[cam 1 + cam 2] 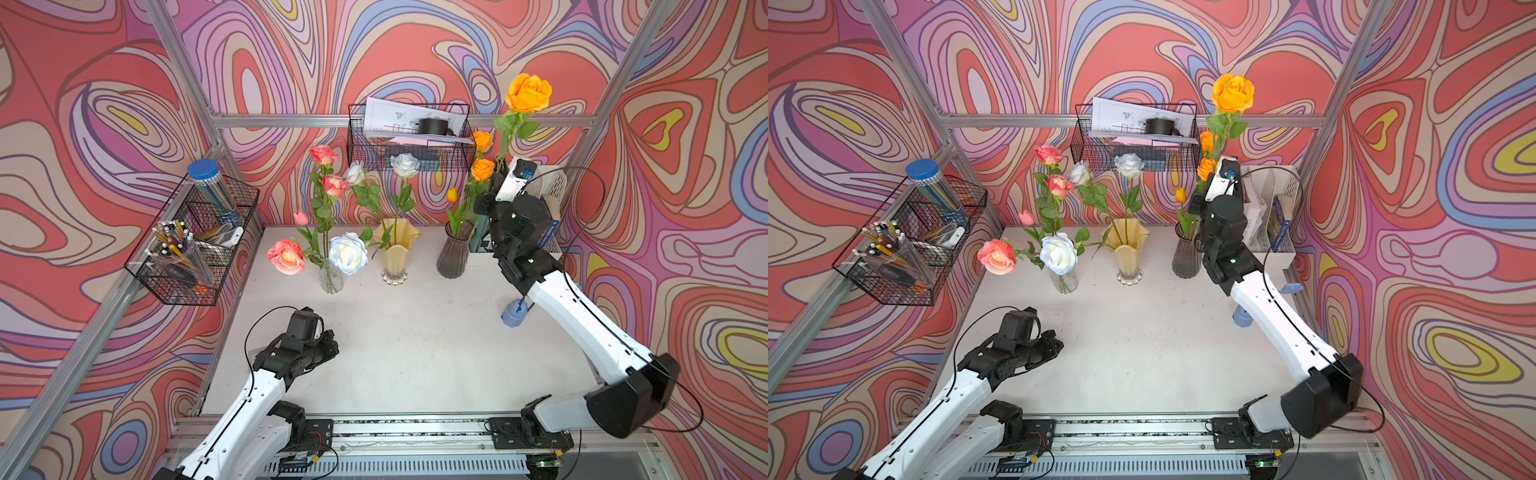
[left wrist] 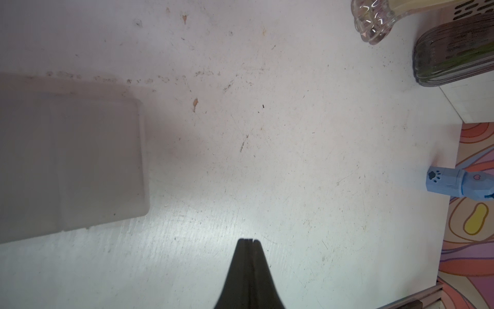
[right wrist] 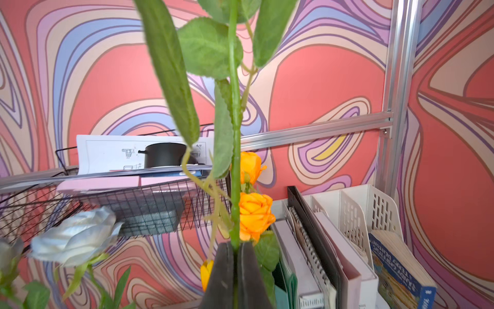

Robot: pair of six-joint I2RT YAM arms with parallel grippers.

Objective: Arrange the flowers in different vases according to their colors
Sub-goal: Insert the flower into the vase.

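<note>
- Right gripper point(image 3: 235, 248): jaws pinched narrow on the green stem of the orange rose point(image 1: 528, 92). The bloom is upright, held high over the table's point(image 1: 415, 353) far right corner, above the smoky-purple vase point(image 1: 454, 253).
- Left gripper point(image 2: 249, 240): jaws pressed together, nothing between them, low over the table near its left edge.

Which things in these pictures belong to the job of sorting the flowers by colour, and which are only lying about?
Job:
- right gripper, shut on the big orange rose
- pink flowers, white flowers, small orange flowers
- clear vase, yellow vase, purple vase

Lying about:
- wire baskets
- pen cup
- blue-lidded tube
- small blue spouted thing
- file rack
</note>
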